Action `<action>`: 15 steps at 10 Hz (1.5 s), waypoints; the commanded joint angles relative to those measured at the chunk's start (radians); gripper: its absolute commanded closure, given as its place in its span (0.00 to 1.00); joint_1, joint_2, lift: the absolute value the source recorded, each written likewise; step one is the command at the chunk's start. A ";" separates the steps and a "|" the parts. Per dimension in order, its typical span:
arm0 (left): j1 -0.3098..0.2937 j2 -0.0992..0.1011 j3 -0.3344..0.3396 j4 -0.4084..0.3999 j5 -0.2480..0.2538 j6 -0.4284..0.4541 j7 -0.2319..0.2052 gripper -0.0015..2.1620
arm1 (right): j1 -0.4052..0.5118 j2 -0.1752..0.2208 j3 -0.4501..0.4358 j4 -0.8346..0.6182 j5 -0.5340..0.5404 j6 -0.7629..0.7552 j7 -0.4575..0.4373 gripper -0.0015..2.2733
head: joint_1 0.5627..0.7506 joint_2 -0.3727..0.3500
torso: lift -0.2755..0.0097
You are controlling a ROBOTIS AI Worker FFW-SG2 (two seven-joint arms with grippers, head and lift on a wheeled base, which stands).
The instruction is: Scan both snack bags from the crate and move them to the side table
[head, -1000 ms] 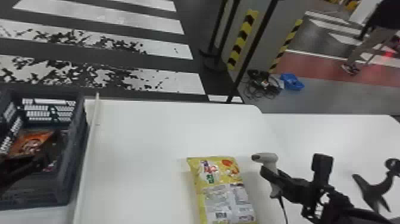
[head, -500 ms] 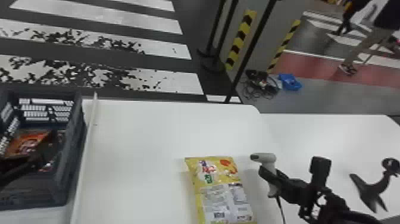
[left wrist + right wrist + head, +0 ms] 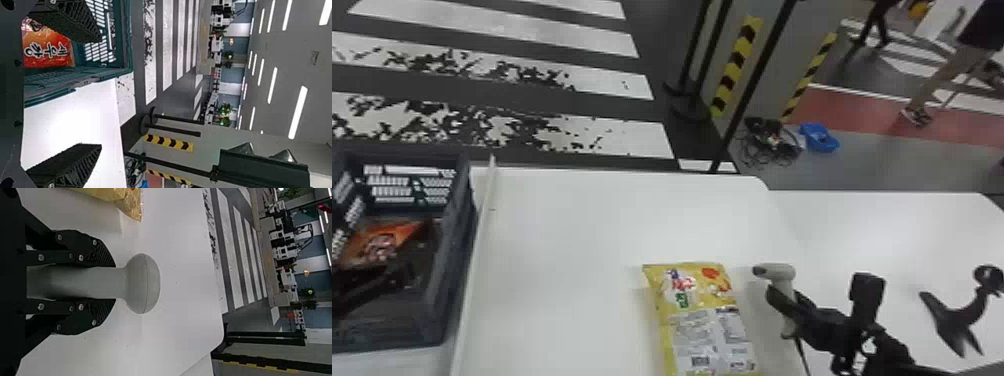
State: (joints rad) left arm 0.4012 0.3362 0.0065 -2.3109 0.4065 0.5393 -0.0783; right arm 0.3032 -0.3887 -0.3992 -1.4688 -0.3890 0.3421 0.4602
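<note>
My left gripper (image 3: 392,267) is at the crate (image 3: 454,280), above an orange snack bag (image 3: 379,245). In the left wrist view the open gripper (image 3: 80,94) has its fingers wide apart, one by the orange bag (image 3: 47,49) in the crate (image 3: 74,78), the other over white table. A yellow snack bag (image 3: 709,335) lies flat on the table, printed label up. Just right of it my right gripper (image 3: 782,300) holds a grey-white handheld scanner (image 3: 779,271). The right wrist view shows that gripper (image 3: 111,283) shut around the scanner's handle (image 3: 90,283), beside the yellow bag's corner (image 3: 131,203).
A white side table (image 3: 897,225) adjoins the main table (image 3: 557,275) on the right, with a black curved stand (image 3: 957,317) on it. A raised white strip (image 3: 477,255) runs between crate and main table. A cable hangs from the scanner.
The right gripper has come slightly back toward the robot with the scanner in it. The yellow bag stays in place, and the left gripper shows little change over the crate.
</note>
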 commanded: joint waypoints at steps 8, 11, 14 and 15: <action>0.001 -0.003 0.000 -0.005 0.000 0.000 0.000 0.02 | 0.244 0.082 -0.107 -0.389 -0.073 -0.097 -0.020 0.02 | 0.70 0.03 | 0.63; -0.012 0.004 0.000 0.010 0.011 -0.003 -0.001 0.02 | 0.329 0.189 -0.078 -0.604 -0.077 0.050 -0.026 0.02 | 0.70 0.06 | 0.63; -0.010 0.029 0.010 0.015 0.026 -0.006 0.002 0.02 | 0.297 0.212 0.051 -0.573 0.028 0.108 -0.046 0.02 | 0.70 0.20 | 0.63; -0.012 0.035 0.010 0.021 0.029 -0.006 0.002 0.02 | 0.275 0.212 0.079 -0.535 0.059 0.117 -0.046 0.02 | 0.70 0.22 | 0.63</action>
State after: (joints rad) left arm 0.3903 0.3679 0.0165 -2.2939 0.4335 0.5332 -0.0763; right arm 0.5914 -0.1773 -0.3390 -2.0257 -0.3502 0.4528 0.4139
